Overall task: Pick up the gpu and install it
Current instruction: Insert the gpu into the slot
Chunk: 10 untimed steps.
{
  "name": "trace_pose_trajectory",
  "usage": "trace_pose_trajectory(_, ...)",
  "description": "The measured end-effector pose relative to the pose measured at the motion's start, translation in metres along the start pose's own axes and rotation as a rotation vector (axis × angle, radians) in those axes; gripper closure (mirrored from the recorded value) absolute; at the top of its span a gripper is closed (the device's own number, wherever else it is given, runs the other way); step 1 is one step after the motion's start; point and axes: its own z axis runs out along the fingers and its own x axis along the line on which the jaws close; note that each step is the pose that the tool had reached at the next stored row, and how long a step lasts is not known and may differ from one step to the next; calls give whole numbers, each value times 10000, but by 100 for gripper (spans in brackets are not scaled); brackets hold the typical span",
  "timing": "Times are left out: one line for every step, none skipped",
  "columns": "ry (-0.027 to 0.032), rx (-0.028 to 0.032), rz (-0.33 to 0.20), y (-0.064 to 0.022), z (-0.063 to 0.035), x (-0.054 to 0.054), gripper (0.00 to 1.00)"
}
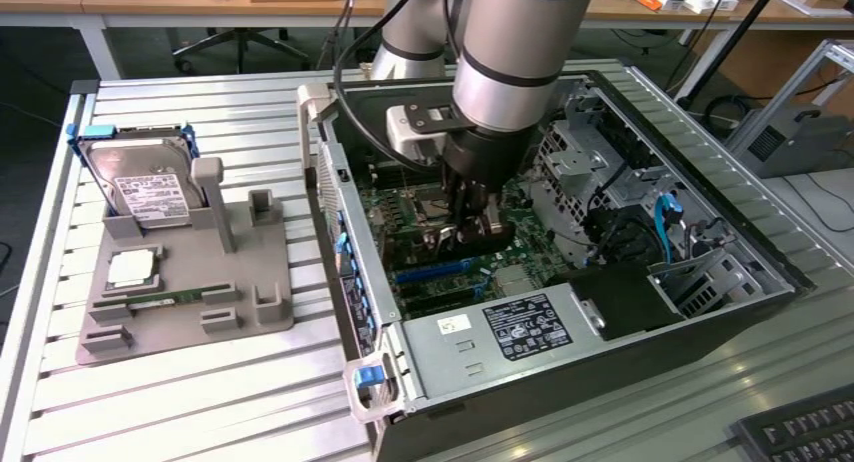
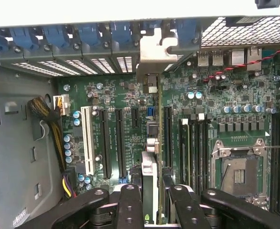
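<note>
while inside the case (image 1: 747, 252), claw (image 2: 149, 200) clamps gpu (image 2: 149, 171)

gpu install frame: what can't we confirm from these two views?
- gpu: wrist view sees it edge-on between the pincer fingers; whether its lower edge is in a slot is hidden.
- Exterior view: the arm and pincer cover most of the card.
- Hard drive label: too small to read.

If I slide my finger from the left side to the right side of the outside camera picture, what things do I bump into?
Silver hard drive → grey parts tray → computer case wall → end effector holding the gpu → blue cables → keyboard corner.
</note>
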Motion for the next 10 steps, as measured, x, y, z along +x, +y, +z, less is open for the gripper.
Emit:
trace_pose_trajectory(-1,1,0,1,5,0,73)
trace_pose_trajectory(0,0,1,3,10,0,73)
trace_pose_trajectory(2,0,2,6,16,1,73)
trace_pose_trajectory(3,-1,3,11,21,1,73)
trace_pose_trajectory(5,-2,2,15,24,1,73)
trace_pose_trajectory(5,-1,1,21,30,2,73)
trace_pose_trajectory(7,-1,1,26,35,2,73)
trace_pose_trajectory(7,-1,1,33,41,2,73)
trace_pose_trajectory(9,-1,1,39,44,3,73)
trace_pose_trajectory(11,-1,1,48,48,3,73)
